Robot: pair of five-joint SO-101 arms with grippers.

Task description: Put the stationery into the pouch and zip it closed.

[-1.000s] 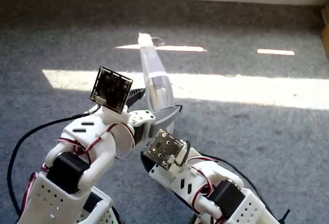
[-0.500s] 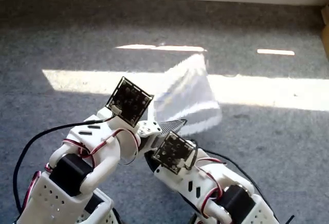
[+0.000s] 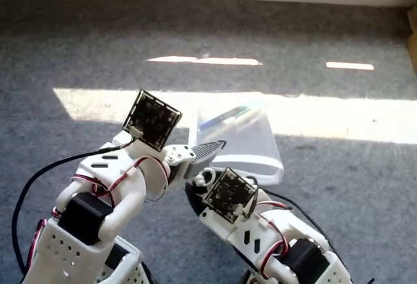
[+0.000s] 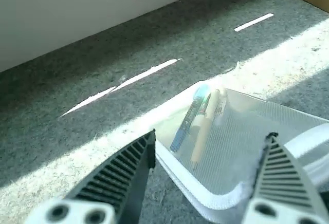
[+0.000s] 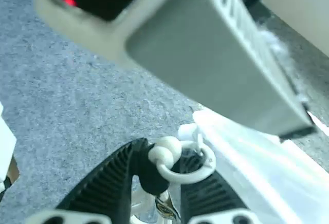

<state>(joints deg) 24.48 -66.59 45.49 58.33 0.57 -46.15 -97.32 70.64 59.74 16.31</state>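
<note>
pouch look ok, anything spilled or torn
Nothing stands out. The pouch hangs in the air with the pens inside it, none spilled; the right pincer is shut on its zip pull.

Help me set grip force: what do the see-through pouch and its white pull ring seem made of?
See-through flat pouch: soft clear plastic, likely vinyl, finely gridded; blue and beige pens show through. White pull ring: smooth, glossy moulded plastic, probably.
</note>
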